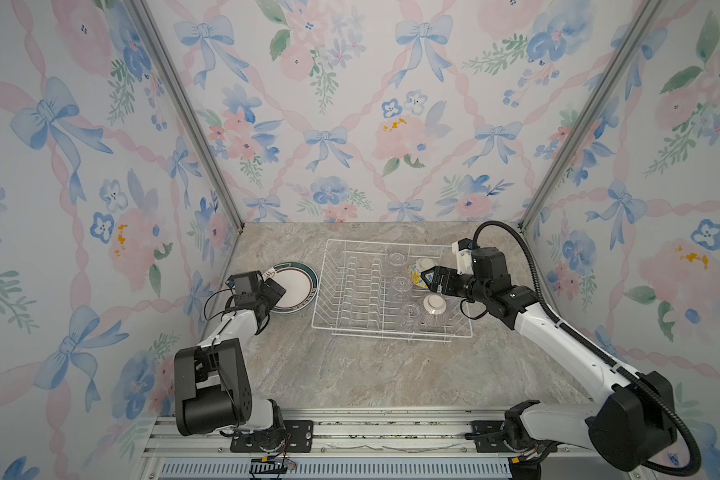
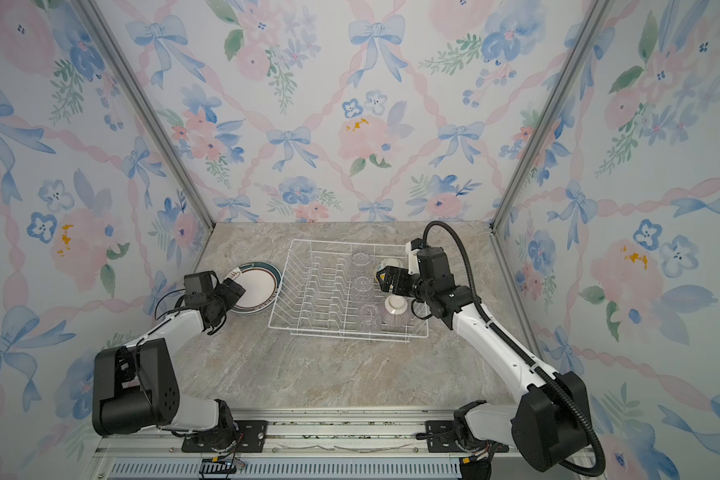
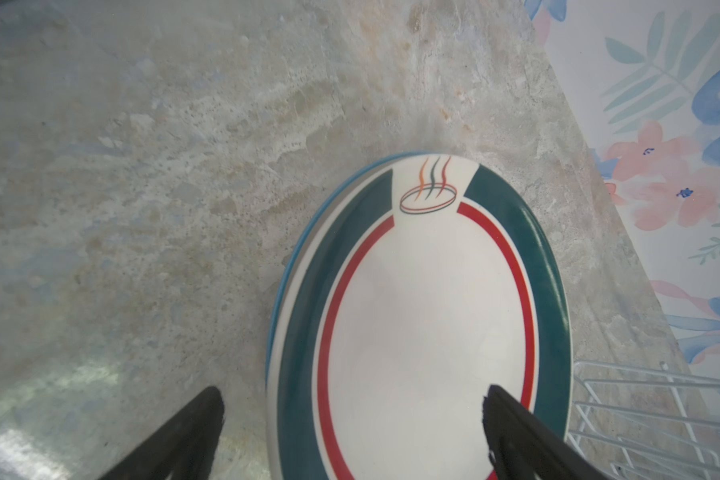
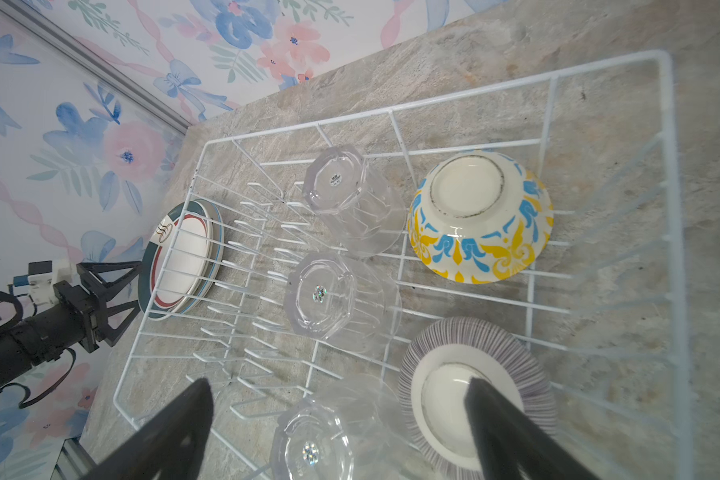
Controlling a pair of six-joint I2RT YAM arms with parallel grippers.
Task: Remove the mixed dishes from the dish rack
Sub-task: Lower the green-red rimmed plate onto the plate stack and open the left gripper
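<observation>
**Left fingers** [image 3: 512,419]: spread to full width, gripping nothing. They straddle the near rim of the teal-rimmed plate [image 3: 425,332], one over its white well, one over bare tabletop [image 3: 142,208]. The plate lies flat on top of a stack (a blue edge shows beneath it), just beside the dish rack [image 1: 333,291] on its left.

**Right fingers** [image 4: 491,411]: equally wide and empty. They hover above the rack, over the nearest of three glass cups [image 4: 312,440] and the striped bowl [image 4: 466,332].

**Assessment:** the plate placement looks complete. The left arm should lift clear upward before swinging, so neither finger clips the rim. The right arm appears set for a cup or a bowl. Either should rise straight up until it clears the wires.

**Materials:** plates and bowls are glazed ceramic, smooth and likely slippery. Both bowls sit upturned, the patterned bowl [image 4: 481,232] farther back. Their domed walls offer poor purchase, so the raised foot ring looks the better hold. The cups are clear, faceted and upturned, and their edges are hard to judge. The rack is thin white coated wire with upright prongs, and its plate slots stand vacant.
</observation>
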